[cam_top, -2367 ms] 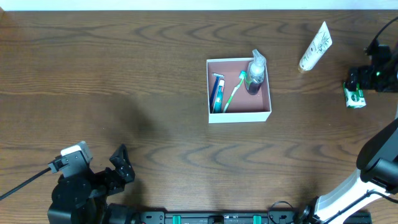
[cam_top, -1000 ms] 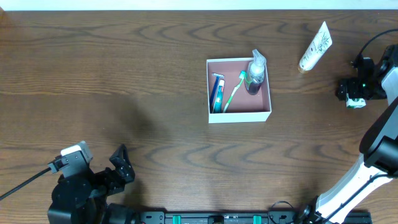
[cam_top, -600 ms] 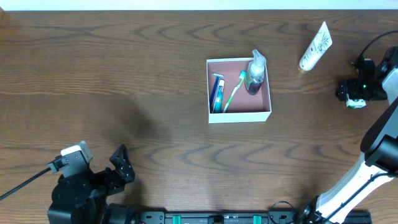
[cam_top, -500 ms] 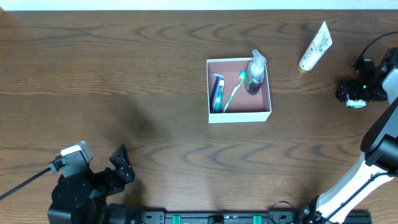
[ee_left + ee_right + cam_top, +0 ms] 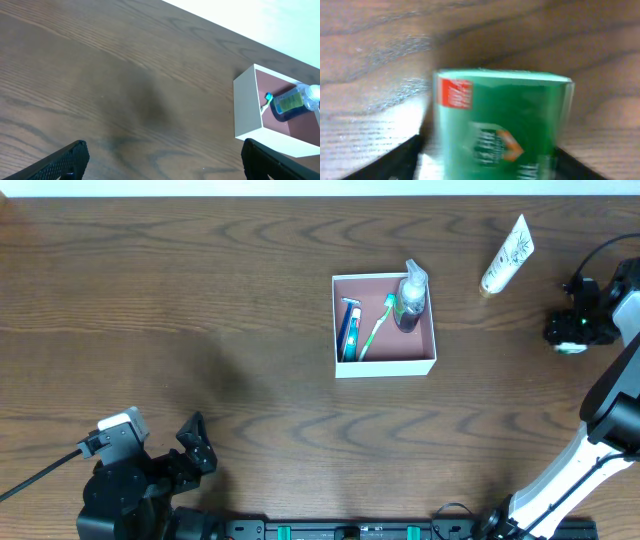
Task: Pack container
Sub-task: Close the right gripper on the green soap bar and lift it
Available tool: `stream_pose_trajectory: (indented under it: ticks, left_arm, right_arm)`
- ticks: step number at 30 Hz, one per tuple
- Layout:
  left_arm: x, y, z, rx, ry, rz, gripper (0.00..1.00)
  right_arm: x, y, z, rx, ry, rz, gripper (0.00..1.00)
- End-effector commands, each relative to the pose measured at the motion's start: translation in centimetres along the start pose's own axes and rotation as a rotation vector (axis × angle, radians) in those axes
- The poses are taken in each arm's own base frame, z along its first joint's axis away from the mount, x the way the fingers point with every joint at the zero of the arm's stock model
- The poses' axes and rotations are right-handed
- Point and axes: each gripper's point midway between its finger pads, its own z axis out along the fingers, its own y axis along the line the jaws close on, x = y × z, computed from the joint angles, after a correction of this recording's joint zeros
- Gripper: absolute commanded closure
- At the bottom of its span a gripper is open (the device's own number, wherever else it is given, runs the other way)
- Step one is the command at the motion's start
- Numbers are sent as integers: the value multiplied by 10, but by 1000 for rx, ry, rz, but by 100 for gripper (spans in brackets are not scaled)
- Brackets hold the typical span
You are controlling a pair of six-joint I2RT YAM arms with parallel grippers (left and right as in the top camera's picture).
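Note:
The container (image 5: 385, 366), a white square box with a pink floor, sits mid-table and holds a blue tube (image 5: 349, 330), a green toothbrush (image 5: 376, 325) and a pump bottle (image 5: 411, 298). It also shows at the right of the left wrist view (image 5: 247, 110). My right gripper (image 5: 572, 330) is at the far right edge, down over a small green box (image 5: 568, 347). In the right wrist view the green box (image 5: 500, 125) fills the space between the open fingers (image 5: 487, 160), with a thin gap on the left. My left gripper (image 5: 192, 448) is open and empty at the front left, and its fingers (image 5: 162, 160) show in the left wrist view.
A white tube (image 5: 508, 253) lies at the back right, between the container and the right gripper. The table's far edge runs along the top of the overhead view. The right arm (image 5: 610, 420) comes up along the right edge.
My right gripper has moved in from the edge and down over the green box, which is now mostly hidden under it. The left arm and the container have not moved.

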Motion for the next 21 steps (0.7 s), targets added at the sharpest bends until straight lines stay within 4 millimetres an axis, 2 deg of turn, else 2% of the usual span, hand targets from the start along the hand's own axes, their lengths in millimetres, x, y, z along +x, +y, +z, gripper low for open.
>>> stream_pose_trajectory:
  ticks: [1, 3, 6, 11, 16, 21]
  left_arm:
    - [-2, 3, -1, -16, -12, 7, 2]
    - [-2, 3, -1, -16, -12, 7, 2]
    - [-2, 3, -1, -16, -12, 7, 2]
    - [-2, 3, -1, -16, -12, 7, 2]
    - [-2, 3, -1, -16, -12, 7, 2]
    - [-2, 3, -1, -16, -12, 7, 2]
  right_arm:
    - [6, -4, 8, -10, 16, 48, 46]
    - [4, -5, 6, -8, 13, 73, 52]
    - [-1, -6, -2, -8, 13, 80, 53]
    - [-20, -12, -28, -1, -10, 165, 60]
    - [-58, 0, -74, -110, -97, 235, 59]
    - [-94, 40, -139, -328, -208, 207, 60]
